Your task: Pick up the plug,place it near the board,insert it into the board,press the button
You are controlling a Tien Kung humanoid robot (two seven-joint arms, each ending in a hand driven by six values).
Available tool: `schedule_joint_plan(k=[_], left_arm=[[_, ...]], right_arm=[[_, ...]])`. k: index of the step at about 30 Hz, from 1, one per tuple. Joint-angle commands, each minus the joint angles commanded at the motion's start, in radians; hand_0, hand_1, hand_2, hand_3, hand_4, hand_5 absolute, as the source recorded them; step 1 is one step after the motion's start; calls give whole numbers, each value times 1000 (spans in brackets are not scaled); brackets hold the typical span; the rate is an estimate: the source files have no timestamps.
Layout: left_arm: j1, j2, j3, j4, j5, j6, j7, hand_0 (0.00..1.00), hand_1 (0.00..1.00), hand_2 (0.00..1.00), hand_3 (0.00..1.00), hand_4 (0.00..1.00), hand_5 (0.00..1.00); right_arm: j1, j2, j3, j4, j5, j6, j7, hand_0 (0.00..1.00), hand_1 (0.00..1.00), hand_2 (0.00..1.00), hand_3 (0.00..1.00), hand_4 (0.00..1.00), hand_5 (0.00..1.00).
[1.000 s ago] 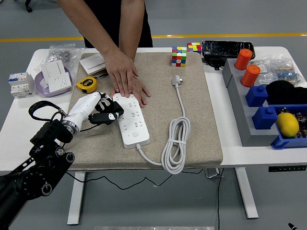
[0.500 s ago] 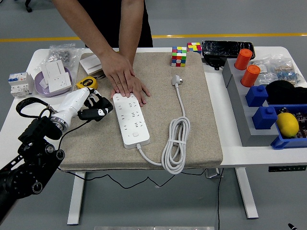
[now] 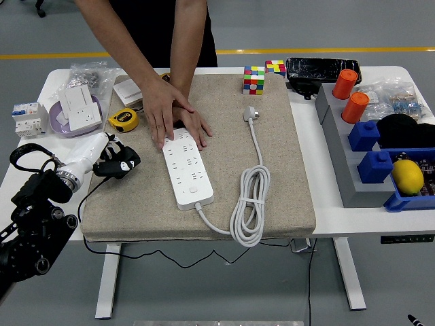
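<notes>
**A:** Black arm at the lower left of the frame, that's the robot's left one. What's the left hand doing?

**B:** It sits over the left edge of the beige mat, left of centre in the frame. Fingers curled around a black corded adapter, and there's a clear gap between it and the power strip. Right arm isn't in the picture at all.

**A:** And the strip itself?

**B:** White, lying lengthwise on the mat around the middle of the frame, slightly angled. Its cord comes out of the near end, swings right into a bundled coil at lower centre, then runs straight up the frame to the plug.

**A:** So the plug's not in?

**B:** Nope, it's lying flat on the mat, upper centre, well apart from the strip's sockets, off to the right of them.

**A:** Who's holding the strip?

**B:** A person stands at the far side, top of the frame. Both of the person's hands are stacked, palms down, on the far end of the strip. Just left of them there's a yellow tape measure on the mat, and two puzzle cubes at the mat's far edge.
</notes>
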Motion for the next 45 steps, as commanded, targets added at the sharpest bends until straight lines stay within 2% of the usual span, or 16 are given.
schedule_joint_plan(k=[4,5,10,11,16,17,22,23,28,29,31,34,35,40,41,45], left_arm=[[3,-1,-1,-1,-15,-12,-1,430,388,326,315,378,291],[5,0,-2,0,-27,-20,-2,524,598,499,443,682,245],[7,-2,-7,1,-46,-35,-5,524,598,499,443,682,245],[7,-1,-8,1,-48,-36,-6,704,801,740,571,824,289],[9,0,-15,-5,-60,-42,-10,704,801,740,571,824,289],[10,0,-18,-7,-62,-44,-11,810,913,846,800,998,498],[18,1,-29,-24,-83,-51,-19,810,913,846,800,998,498],[21,1,-30,-28,-92,-53,-21,907,980,922,868,998,784],[30,3,-32,-59,-138,-66,-33,907,980,922,868,998,784],[33,3,-35,-66,-150,-67,-34,963,998,961,918,998,897],[45,2,-45,-89,-192,-64,-40,963,998,961,918,998,897],[76,-10,-78,-137,-273,-50,-46,963,998,961,918,998,897],[89,-17,-92,-157,-309,-43,-51,964,998,965,921,998,991],[161,-62,-174,-267,-500,-14,-76,964,998,965,921,998,991],[176,-69,-184,-289,-545,-8,-82,940,998,960,918,998,998],[223,-84,-196,-361,-714,2,-100,940,998,960,918,998,998]], right_arm=[[1,0,-2,0,3,0,1,959,931,865,874,998,998],[1,1,0,0,3,0,0,958,931,865,874,998,998],[0,2,1,0,1,0,0,958,931,865,874,998,998],[0,2,0,0,2,0,0,958,931,864,874,998,998],[0,2,0,0,2,0,0,958,931,864,874,998,998],[0,2,0,0,1,1,0,958,931,863,873,998,998],[-3,2,-2,0,1,1,0,958,931,863,873,998,998],[-3,2,-1,0,0,2,-1,958,930,864,873,998,998],[-6,2,-5,0,1,2,-1,958,930,864,873,998,998],[-6,2,-6,0,2,2,-1,958,930,864,874,998,998],[-5,2,-8,0,3,2,-1,958,930,864,874,998,998],[-5,3,-10,0,4,2,0,958,930,864,874,998,998],[-6,4,-9,0,3,2,0,958,931,864,873,998,998],[-10,7,-6,0,-4,3,-1,958,931,864,873,998,998],[-12,8,-4,0,-6,3,-1,958,930,864,873,998,998],[-15,10,2,0,-14,3,0,958,930,864,873,998,998]])
